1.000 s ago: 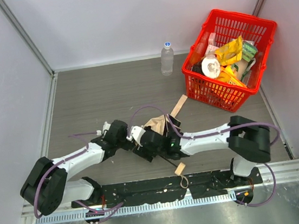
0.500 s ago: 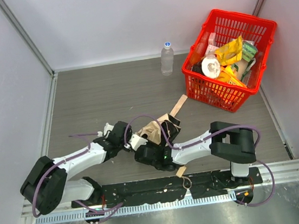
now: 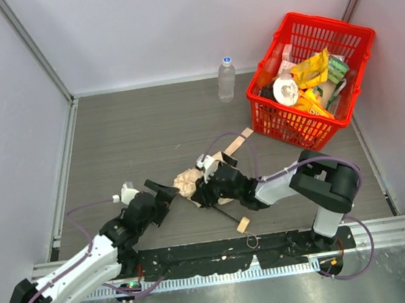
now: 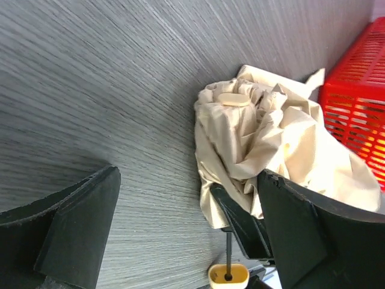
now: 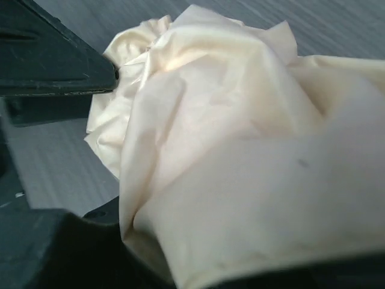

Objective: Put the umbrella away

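Observation:
The umbrella [image 3: 187, 181] lies crumpled on the grey table, its cream fabric bunched up. Its strap [image 3: 239, 144] trails toward the basket, and its thin black shaft runs to the beige handle [image 3: 243, 225] near the front edge. My right gripper [image 3: 206, 189] is shut on the fabric's near side; in the right wrist view the fabric [image 5: 240, 150] fills the space between the jaws [image 5: 114, 144]. My left gripper [image 3: 160, 195] stands open just left of the bundle, holding nothing. In the left wrist view the fabric [image 4: 258, 135] and handle [image 4: 228, 275] lie ahead of the wide-spread jaws [image 4: 187, 180].
A red basket [image 3: 319, 20] full of packets and cups stands at the back right, also seen in the left wrist view [image 4: 355, 114]. A clear water bottle [image 3: 226, 79] stands upright to the left of the basket. Pale walls close in the table on three sides.
My left gripper has let go of the fabric, opened wide and pulled back to the near left. The right gripper has closed on the bundle, which has shifted slightly left.

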Tool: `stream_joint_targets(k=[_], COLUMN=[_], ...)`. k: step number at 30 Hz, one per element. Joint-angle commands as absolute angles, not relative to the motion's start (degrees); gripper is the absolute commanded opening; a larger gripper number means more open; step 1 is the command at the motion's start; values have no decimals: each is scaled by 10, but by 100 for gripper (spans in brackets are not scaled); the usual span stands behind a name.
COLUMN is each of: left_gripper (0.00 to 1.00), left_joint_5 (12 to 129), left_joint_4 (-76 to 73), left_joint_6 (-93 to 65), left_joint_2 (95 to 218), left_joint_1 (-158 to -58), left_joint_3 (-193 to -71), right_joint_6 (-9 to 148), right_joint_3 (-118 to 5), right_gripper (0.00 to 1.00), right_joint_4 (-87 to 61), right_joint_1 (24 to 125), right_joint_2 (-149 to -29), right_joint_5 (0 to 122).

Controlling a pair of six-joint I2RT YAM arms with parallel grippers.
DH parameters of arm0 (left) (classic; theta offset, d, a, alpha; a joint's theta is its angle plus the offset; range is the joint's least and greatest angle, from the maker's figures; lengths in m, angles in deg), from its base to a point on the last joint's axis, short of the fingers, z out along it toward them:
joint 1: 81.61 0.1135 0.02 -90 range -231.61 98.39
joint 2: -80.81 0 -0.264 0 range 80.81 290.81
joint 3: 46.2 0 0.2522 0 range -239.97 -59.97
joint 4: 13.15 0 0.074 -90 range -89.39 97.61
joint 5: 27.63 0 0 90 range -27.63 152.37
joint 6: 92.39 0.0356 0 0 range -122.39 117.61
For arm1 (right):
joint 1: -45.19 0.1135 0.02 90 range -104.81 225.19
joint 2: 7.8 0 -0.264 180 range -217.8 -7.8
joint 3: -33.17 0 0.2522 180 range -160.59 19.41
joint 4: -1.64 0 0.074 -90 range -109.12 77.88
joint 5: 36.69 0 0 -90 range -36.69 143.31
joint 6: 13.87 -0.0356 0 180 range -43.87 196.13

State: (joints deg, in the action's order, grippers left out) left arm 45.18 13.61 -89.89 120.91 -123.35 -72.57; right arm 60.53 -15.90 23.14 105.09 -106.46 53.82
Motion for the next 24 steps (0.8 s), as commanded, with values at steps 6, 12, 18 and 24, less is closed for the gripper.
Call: stream_joint_targets(k=[6,12,18,24], left_gripper=[100,100,100,100], left_joint_5=[488,491,492,521], left_joint_4=[56,76,204,259], left_joint_6=[-827,-845,-884,-941], left_joint_2=[1200,1226,1246,1203], left_joint_1=[-1236,-1236,-1241,-1250], left_joint_3=[-727,-773,-827,-818], right_joint_6=[282,258,264,245], right_joint_3=[-92,-110,-154,-185], right_gripper=[1,1,1,1], right_joint_4=[408,369,283,264], right_joint_1=[949,923,900,878], right_joint_2=[-1217,-1248,-1279,-1304], right_joint_5=[974,984,983,993])
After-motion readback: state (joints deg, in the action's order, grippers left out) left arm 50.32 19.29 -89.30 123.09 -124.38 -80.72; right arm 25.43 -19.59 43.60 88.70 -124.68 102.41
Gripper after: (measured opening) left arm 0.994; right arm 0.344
